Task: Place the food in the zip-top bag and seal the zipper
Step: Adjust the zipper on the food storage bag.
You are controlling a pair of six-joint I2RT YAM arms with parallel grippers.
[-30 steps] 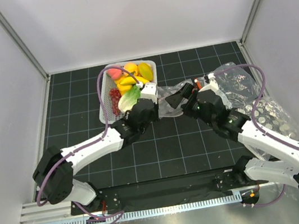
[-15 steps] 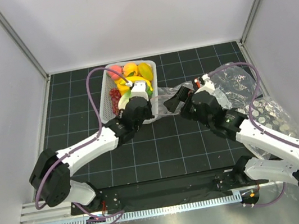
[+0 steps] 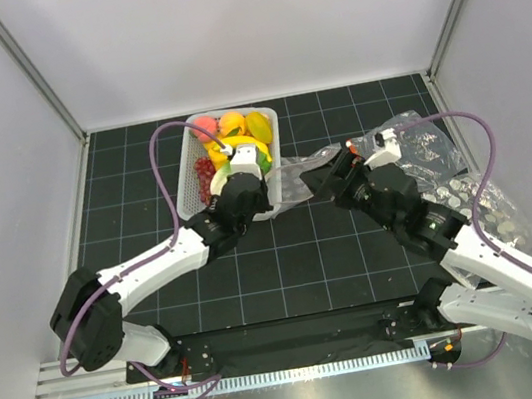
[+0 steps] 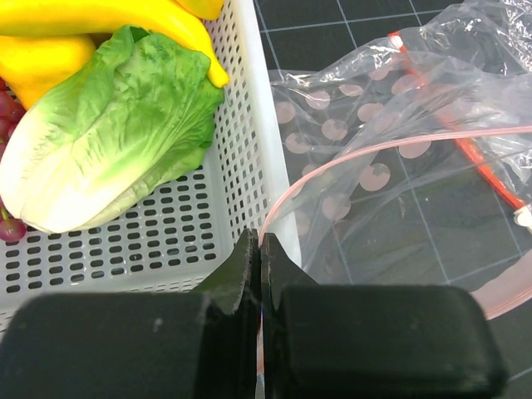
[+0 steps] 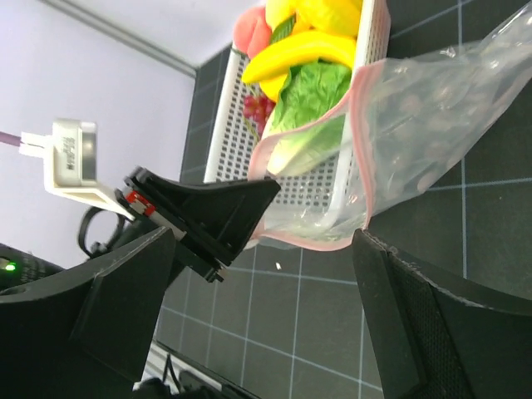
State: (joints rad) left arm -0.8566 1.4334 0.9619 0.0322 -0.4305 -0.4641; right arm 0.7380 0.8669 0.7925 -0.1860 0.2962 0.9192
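The dotted zip-top bag [image 3: 295, 177] lies on the dark tabletop [image 3: 295, 256] with its mouth now drawn up against the right wall of the white basket [image 4: 241, 166]. A second ago that edge sat a little farther right, so the opening has been brought alongside the food, ready for loading. The cabbage [image 4: 116, 133], the banana [image 4: 108, 17] and the other pieces are all in the basket. Nothing is bagged and the zipper [image 5: 359, 158] is unsealed. The left jaws are pinched tight on the pink rim, just beside the basket wall. The right jaws stand spread wide and hold nothing, facing the gaping mouth (an undotted bag [image 4: 490, 75] with an orange-red strip lies just behind it).
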